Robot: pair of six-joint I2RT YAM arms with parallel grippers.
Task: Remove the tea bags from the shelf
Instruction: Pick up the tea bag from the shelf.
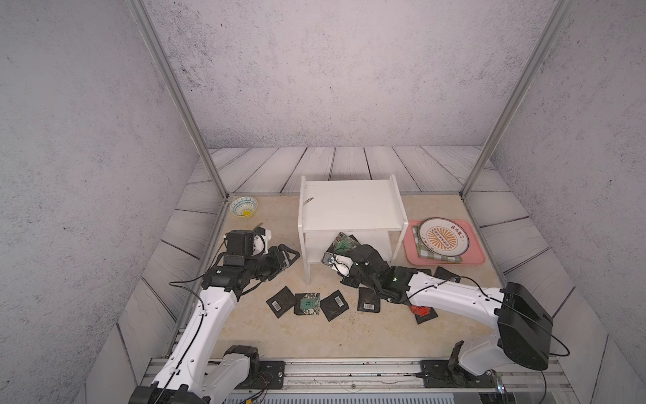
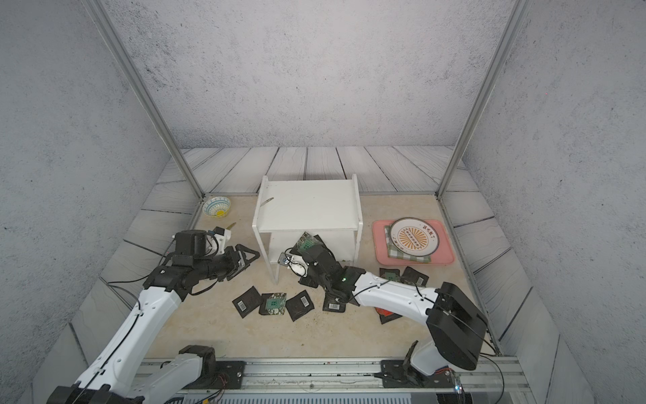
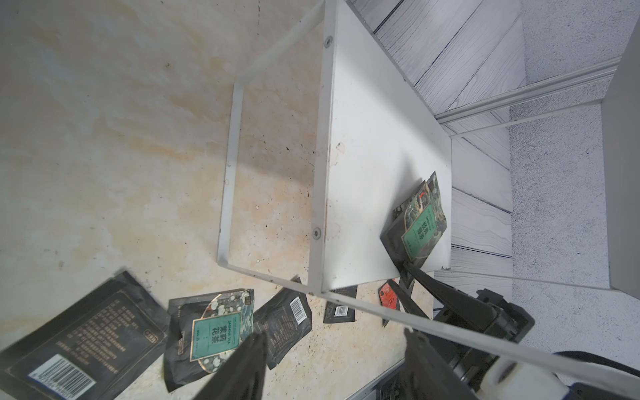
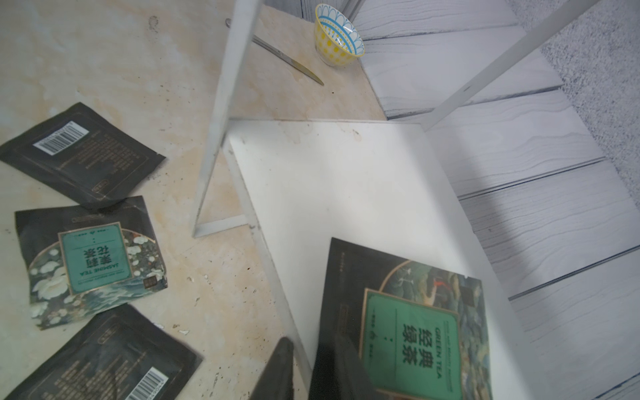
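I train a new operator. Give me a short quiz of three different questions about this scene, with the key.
1. True or false: the left gripper holds a tea bag.
2. What lies on the pink tray? A) a plate on a checked cloth; B) a red cup; C) a banana.
3. Fill in: the ___ gripper pinches the green tea bag at the lower board of the shelf.
Key: 1 false, its jaws stand open and empty; 2 A; 3 the right gripper.
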